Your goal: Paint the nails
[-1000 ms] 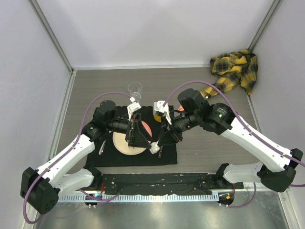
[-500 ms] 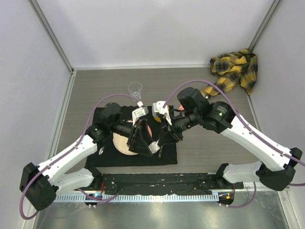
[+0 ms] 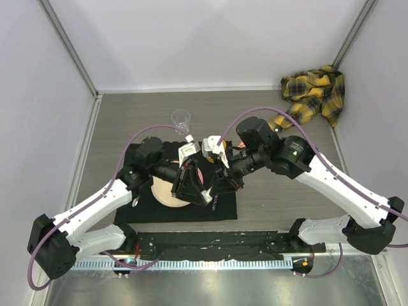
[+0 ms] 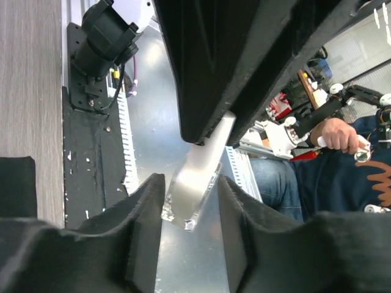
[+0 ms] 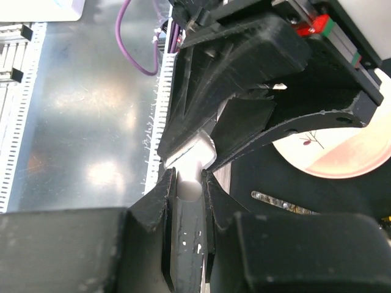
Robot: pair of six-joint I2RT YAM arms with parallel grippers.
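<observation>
A tiny clear bottle with a white cap hangs between my two grippers above the front edge of the black mat. My right gripper is shut on the white cap. My left gripper has its black fingers against both sides of the clear bottle body, just below the right gripper's fingertips. In the top view the grippers meet tip to tip near the bottle. A yellow-and-black plaid cloth lies bunched in the far right corner. The nails are out of view.
A pale plate with a pink patch at its edge lies on the mat under the left arm and shows in the right wrist view as the plate. A clear cup stands behind the mat. A glittery strip lies on the mat.
My left gripper moved right to the bottle and its jaws narrowed from wide open onto the bottle body. The right gripper stayed shut on the cap and barely moved.
</observation>
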